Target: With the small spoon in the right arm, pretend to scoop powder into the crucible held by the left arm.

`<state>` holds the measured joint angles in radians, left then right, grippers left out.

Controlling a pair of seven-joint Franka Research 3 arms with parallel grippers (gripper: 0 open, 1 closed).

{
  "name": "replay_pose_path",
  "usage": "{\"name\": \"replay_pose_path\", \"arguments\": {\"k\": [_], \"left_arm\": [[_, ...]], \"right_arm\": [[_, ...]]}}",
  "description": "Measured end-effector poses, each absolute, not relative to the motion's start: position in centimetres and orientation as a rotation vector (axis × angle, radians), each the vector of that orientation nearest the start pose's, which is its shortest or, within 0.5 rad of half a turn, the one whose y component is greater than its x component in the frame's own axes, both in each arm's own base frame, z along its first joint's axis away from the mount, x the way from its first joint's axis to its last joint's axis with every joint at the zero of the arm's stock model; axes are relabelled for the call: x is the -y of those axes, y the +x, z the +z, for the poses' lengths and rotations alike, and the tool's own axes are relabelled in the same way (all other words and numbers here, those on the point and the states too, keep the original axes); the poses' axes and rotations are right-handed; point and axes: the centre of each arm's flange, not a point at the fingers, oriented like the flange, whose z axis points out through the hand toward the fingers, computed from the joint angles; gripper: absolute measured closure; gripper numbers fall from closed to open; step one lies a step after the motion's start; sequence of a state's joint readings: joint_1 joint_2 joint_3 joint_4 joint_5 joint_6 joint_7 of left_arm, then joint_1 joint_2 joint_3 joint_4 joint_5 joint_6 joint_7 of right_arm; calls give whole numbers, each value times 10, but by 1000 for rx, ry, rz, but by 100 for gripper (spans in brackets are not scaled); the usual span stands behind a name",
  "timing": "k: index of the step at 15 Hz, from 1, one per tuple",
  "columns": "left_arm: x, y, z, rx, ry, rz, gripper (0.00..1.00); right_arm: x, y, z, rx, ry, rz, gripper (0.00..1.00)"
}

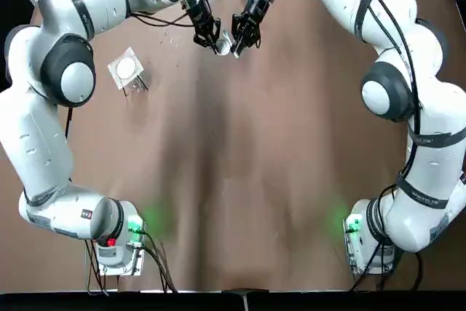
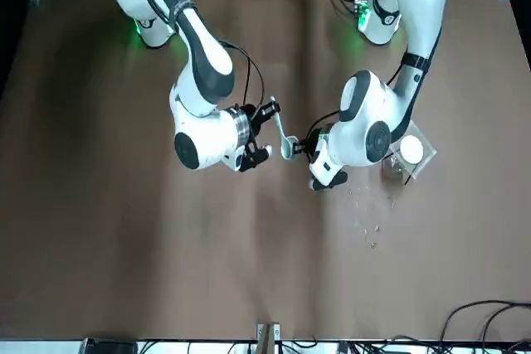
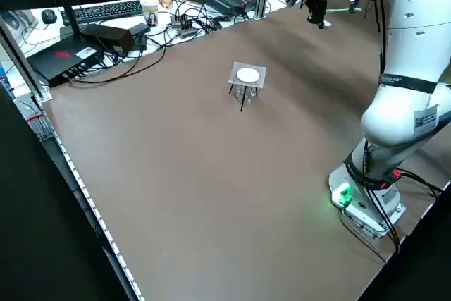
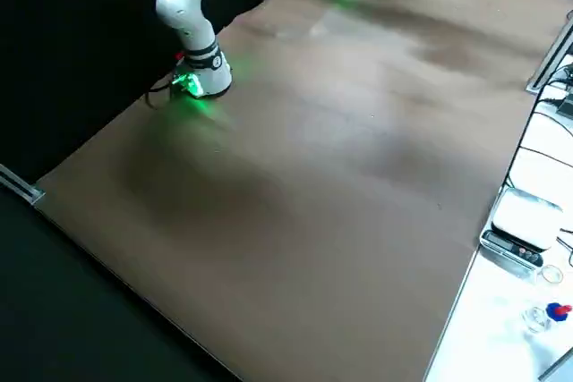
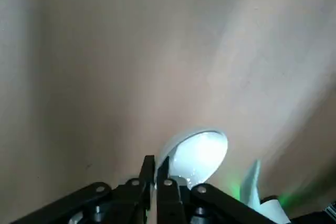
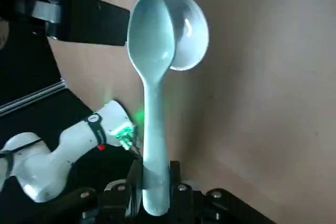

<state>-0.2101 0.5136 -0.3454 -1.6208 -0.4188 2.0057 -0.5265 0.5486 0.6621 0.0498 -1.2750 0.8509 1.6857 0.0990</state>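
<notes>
At the far middle of the table the two grippers meet. My left gripper (image 1: 210,38) is shut on the rim of a small white crucible (image 5: 198,152), which is tilted on its side just above the brown tabletop. My right gripper (image 1: 241,39) is shut on the handle of a pale green spoon (image 6: 154,72). In the right wrist view the spoon's bowl overlaps the mouth of the crucible (image 6: 188,30). From the front, the spoon (image 2: 286,143) bridges the gap between both grippers. I see no powder.
A small clear stand carrying a white disc (image 1: 126,69) stands left of the grippers, close to the left arm. Tiny clear bits (image 2: 366,215) lie scattered near it. Cables and a keyboard (image 3: 106,10) lie beyond the table's far edge.
</notes>
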Motion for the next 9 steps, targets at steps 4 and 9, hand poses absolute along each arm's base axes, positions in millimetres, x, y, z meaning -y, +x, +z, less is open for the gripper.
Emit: {"name": "replay_pose_path", "arguments": {"k": [4,9], "left_arm": [[351,574,341,357,-3465,660,94],[350,575,341,361,-3467,657,94]], "right_arm": [[-459,556,369,265,-2255,695,76],[-451,553,348,174,-2182,837,76]]}}
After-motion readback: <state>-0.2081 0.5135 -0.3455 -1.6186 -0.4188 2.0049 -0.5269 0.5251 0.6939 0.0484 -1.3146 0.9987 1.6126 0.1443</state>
